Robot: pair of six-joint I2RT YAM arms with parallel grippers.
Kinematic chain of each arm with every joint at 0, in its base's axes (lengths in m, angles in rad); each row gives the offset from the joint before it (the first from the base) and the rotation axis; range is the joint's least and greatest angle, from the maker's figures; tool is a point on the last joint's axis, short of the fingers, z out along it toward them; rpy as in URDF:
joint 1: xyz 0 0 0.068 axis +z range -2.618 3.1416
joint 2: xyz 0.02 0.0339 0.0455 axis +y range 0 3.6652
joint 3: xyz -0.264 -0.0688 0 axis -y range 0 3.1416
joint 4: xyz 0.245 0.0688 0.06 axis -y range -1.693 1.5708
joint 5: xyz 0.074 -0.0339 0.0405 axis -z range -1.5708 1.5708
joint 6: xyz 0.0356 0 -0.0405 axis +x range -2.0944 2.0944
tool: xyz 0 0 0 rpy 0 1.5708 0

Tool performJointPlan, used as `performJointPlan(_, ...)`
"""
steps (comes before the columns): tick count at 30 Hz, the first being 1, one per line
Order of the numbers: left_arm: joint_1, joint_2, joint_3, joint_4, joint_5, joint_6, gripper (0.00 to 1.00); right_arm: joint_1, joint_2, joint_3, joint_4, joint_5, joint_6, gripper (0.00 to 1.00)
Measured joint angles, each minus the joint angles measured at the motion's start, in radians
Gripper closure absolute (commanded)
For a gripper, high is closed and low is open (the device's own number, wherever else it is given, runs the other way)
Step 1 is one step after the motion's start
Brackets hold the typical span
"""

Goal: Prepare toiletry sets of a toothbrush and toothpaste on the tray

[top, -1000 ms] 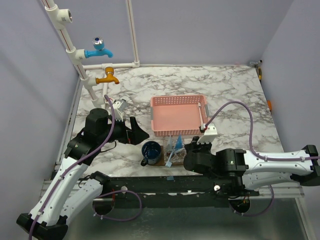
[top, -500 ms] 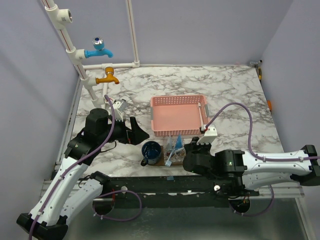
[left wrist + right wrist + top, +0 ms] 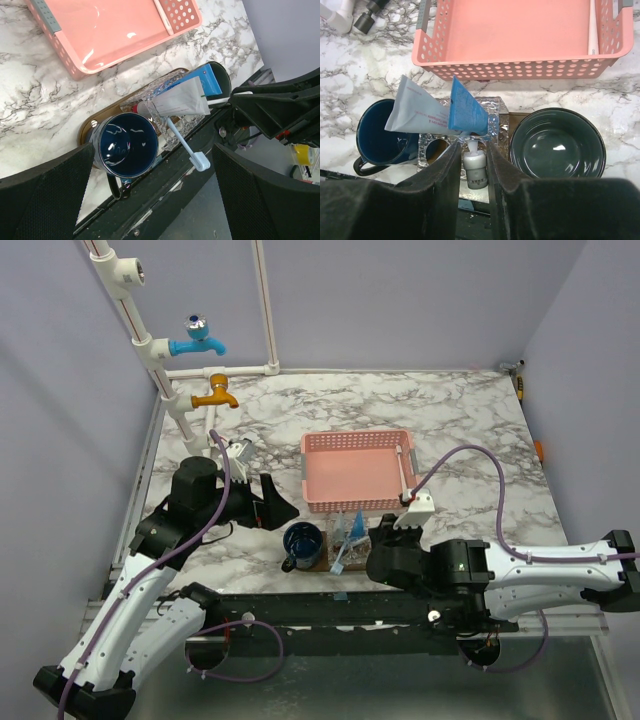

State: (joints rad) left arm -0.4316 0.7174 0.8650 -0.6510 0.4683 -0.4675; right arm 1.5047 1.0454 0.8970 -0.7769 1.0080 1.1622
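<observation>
The dark wood tray (image 3: 89,131) lies at the table's near edge, in front of the pink basket. On it stand a blue mug (image 3: 127,145), a clear glass holder (image 3: 492,112) and a dark cup (image 3: 555,145). A white-and-blue toothpaste tube (image 3: 417,112) with a red cap (image 3: 140,107) stands in the holder beside a blue flat tube end (image 3: 467,107). A light-blue toothbrush (image 3: 185,147) leans out of the holder. My right gripper (image 3: 474,170) is opening around a white toothbrush end (image 3: 476,167) at the holder. My left gripper (image 3: 155,200) is open and empty above the mug.
The pink basket (image 3: 355,472) sits behind the tray with one white toothbrush (image 3: 593,30) along its right wall. White pipes with blue and orange taps (image 3: 200,340) stand at the back left. The table's front rail (image 3: 165,200) runs just below the tray.
</observation>
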Motion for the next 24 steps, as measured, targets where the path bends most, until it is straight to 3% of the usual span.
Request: performJointPlan(24,0.000,0.004,-0.019,0.021,0.014,-0.005,0.01,0.000,-0.041,-0.008,-0.003,0.000,-0.011,0.66)
